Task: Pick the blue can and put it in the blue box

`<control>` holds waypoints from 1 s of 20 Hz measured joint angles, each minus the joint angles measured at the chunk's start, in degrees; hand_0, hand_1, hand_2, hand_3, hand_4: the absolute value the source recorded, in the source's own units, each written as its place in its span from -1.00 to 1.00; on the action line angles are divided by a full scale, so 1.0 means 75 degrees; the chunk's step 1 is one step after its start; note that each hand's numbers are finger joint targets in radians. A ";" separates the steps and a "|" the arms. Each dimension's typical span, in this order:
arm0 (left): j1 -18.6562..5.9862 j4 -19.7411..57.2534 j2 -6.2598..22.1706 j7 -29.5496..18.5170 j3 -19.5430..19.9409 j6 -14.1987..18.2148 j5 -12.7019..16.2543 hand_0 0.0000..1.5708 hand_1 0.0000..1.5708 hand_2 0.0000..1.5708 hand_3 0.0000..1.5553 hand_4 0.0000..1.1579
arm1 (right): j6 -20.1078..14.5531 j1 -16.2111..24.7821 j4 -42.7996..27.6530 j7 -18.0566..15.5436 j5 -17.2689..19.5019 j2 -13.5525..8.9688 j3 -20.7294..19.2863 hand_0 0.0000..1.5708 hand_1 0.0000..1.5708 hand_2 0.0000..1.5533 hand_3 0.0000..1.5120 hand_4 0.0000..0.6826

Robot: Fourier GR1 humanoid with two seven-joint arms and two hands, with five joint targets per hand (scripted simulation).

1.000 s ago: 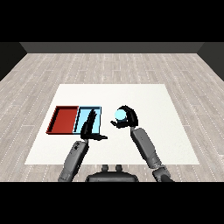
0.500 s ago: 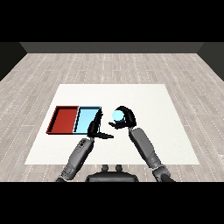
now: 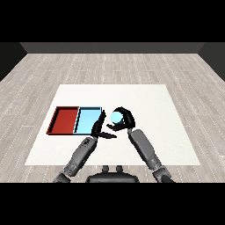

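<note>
Just right of the light blue tray [image 3: 86,121], the right hand [image 3: 124,118] holds the blue can [image 3: 116,117], its fingers and thumb curled round it. The can shows as a pale blue round top between the black fingers, and it sits outside the tray, close beside that tray's right rim; whether it rests on the white table [image 3: 145,101] or is lifted off it cannot be told from the head view. The right forearm reaches in from below and to the right of the tray. The left hand [image 3: 99,126] lies at the light blue tray's near right corner, fingers straight and spread, the thumb pointing towards the can, holding nothing; its fingers overlap the tray's right edge. The two hands are near each other but apart. The red tray [image 3: 65,120] lies touching the light blue tray's left side. Both trays hold nothing.
</note>
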 measured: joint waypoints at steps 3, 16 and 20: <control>-0.0197 0.0250 -0.0001 -0.0091 -0.0187 0.0124 0.0245 -1.00 -1.00 -1.00 -1.00 -1.00 | 0.0031 0.0032 -0.0057 -0.0025 -0.0064 0.0004 0.0080 0.78 0.78 0.87 0.87 0.98; -0.0523 0.0532 0.0001 -0.0173 -0.0639 0.0377 0.0662 -1.00 -1.00 -1.00 -1.00 -1.00 | -0.0381 -0.0256 0.0137 -0.0118 -0.0281 0.0007 0.0791 0.82 0.82 0.85 0.84 0.80; -0.0509 0.0318 0.0025 0.0030 -0.0672 0.0337 0.0654 -1.00 -1.00 -1.00 -1.00 -1.00 | -0.0538 -0.0070 -0.0384 0.0216 -0.0144 0.0007 0.1042 0.78 0.78 0.85 0.83 0.79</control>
